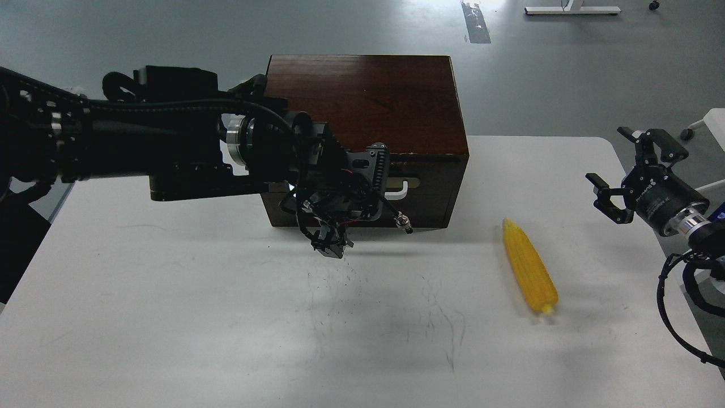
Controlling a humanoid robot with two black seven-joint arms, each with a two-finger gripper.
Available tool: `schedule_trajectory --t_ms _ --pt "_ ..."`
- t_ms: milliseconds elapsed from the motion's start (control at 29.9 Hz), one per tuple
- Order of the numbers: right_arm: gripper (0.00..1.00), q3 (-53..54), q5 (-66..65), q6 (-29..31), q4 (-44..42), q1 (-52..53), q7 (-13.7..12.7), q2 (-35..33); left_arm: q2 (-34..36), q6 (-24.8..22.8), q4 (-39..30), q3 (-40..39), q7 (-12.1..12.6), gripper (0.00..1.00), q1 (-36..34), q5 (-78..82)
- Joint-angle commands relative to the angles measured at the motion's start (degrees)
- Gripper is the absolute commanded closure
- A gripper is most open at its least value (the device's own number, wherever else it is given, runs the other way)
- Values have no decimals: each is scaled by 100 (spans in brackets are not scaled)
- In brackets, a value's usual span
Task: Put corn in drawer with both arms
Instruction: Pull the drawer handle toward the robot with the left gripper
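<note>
The corn [529,269] lies on the white table [170,317] at the right, tapered end toward the box, pale stub toward me. The dark brown box [368,96] stands at the back middle. Its drawer [433,177] looks closed, with the white bar handle [400,191] partly showing. My left gripper [371,178] is right in front of the drawer at the handle; its fingers are dark and overlapping, so its state is unclear. My right gripper [609,157] is open and empty, above the table's right edge, to the right of the corn.
A loose cable with a metal plug [403,222] hangs from my left wrist in front of the box. My left arm [141,141] covers the box's left side. Grey floor lies beyond the table.
</note>
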Motion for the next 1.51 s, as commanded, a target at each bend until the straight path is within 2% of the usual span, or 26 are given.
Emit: schedule_trajectory --t_ms 0,368,636,971,1473 --pt "0 0 0 0 -2 -5 0 -1 60 -2 -106 -8 -1 1 -9 2" --pt "0 0 0 0 -2 -5 0 7 491 -2 -1011 -8 -1 1 -18 11" --pt "0 0 0 0 7 -13 0 -1 562 -2 -1223 -8 -1 1 -35 19" --pt "0 0 0 0 16 -13 0 -1 825 -2 -1837 -8 -1 1 -35 19" --pt "0 0 0 0 16 -13 0 -72 852 -2 -2137 -70 -1 1 -26 19"
